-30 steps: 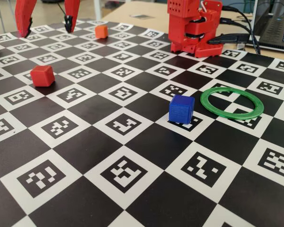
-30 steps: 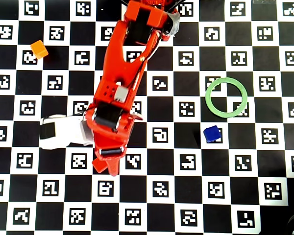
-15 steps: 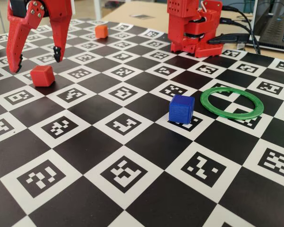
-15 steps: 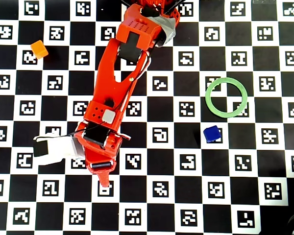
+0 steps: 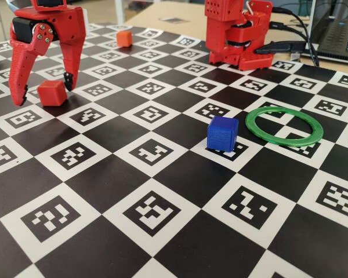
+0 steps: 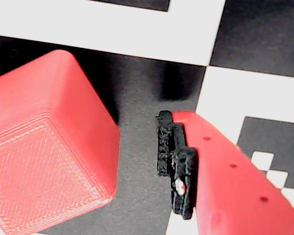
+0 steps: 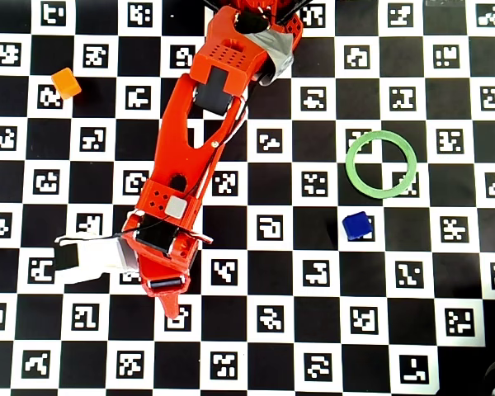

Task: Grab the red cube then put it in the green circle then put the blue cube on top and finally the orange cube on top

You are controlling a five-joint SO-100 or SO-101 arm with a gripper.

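The pincer (image 5: 43, 94) is open, its two fingers straddling the red cube (image 5: 51, 92) without contact; the wrist view shows a gap between the cube (image 6: 46, 147) and the near fingertip (image 6: 175, 164). The cube rests on the checkered desk (image 5: 162, 191). The blue cube (image 5: 223, 132) sits just beside the green circle (image 5: 284, 125). The orange cube (image 7: 66, 82) lies well apart, near a desk corner.

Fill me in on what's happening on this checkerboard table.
A red robot arm has its open tool straddling the red cube, one finger on each side, not yet closed on it. The green circle lies empty, with the blue cube just beside it. The orange cube sits far back. Nothing is stacked so far.
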